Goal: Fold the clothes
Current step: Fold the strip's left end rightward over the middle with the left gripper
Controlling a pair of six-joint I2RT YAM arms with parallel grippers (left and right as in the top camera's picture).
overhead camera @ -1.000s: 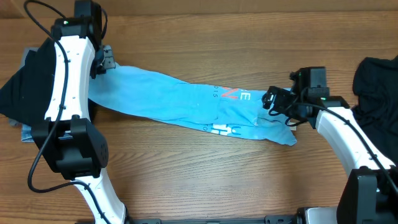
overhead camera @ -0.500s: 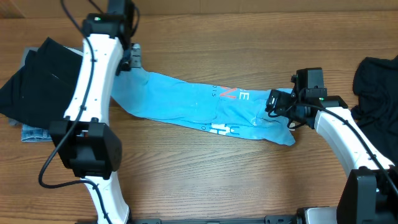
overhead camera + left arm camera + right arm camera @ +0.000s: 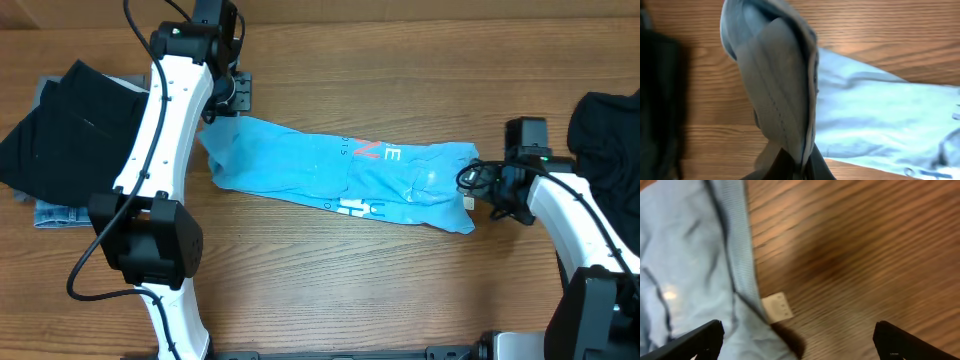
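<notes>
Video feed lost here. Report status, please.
Left gripper shut on light blue T-shirt, one end. Right gripper open, empty. Black garment far left, black pile far right, neither blocking.

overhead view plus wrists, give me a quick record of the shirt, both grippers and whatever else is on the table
garment: light blue T-shirt, bunched into a long strip across the wooden table, lettering facing up
left gripper: shut on the shirt's left end, cloth lifted
right gripper: open beside the shirt's right end, gripping nothing
tag: small white tag at the shirt's right edge
left edge: black clothes pile
right edge: black garment
fold status: partly folded
</notes>
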